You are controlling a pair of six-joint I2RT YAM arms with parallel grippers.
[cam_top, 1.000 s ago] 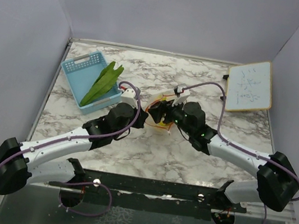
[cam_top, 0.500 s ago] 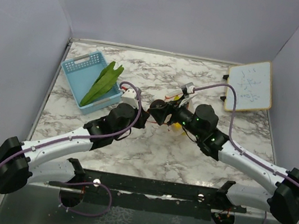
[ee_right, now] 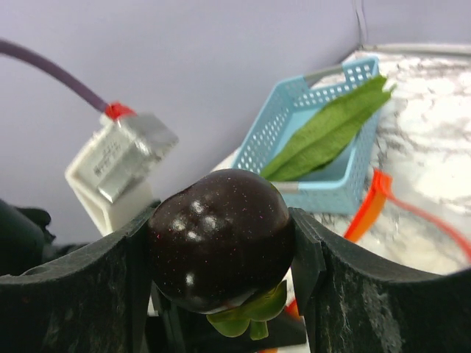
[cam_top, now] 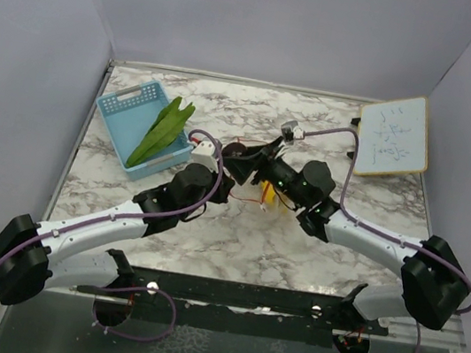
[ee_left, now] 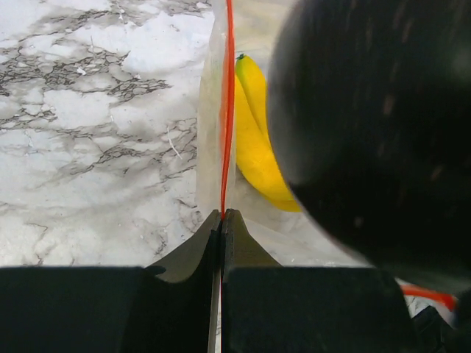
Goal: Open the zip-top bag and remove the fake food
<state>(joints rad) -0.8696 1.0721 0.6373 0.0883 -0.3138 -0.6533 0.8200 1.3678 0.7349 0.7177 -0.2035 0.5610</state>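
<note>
- The right gripper (ee_right: 222, 254) is clamped on the dark round piece (ee_right: 219, 234). Its two fingers press the piece's sides and hold it lifted off the counter (cam_top: 233, 248), around the counter's middle.
- The left gripper (ee_left: 222, 218) is pinched tight on the rim of the zip-top bag (ee_left: 212, 151). The orange-red zip strip (ee_left: 228, 110) runs straight away from its fingertips.
- The bag lies mid-counter, between the two grippers. The yellow piece (ee_left: 257, 147) sits inside it, just right of the strip, with its long axis roughly parallel to the strip.
- The green leafy piece (cam_top: 162, 132) is already out of the bag. It lies diagonally in the light-blue basket (cam_top: 126, 105), near the far-left corner of the counter.
- The deciding relation is that the basket lies left of the right gripper and farther from the robot, beyond the left gripper. If the dark piece is to join the leaf there, I judge the right arm must carry it over the left wrist.
- Of the two arms, the left is nearer the basket, but it is occupied with the bag.
- The yellow piece is not yet out of the bag.
</note>
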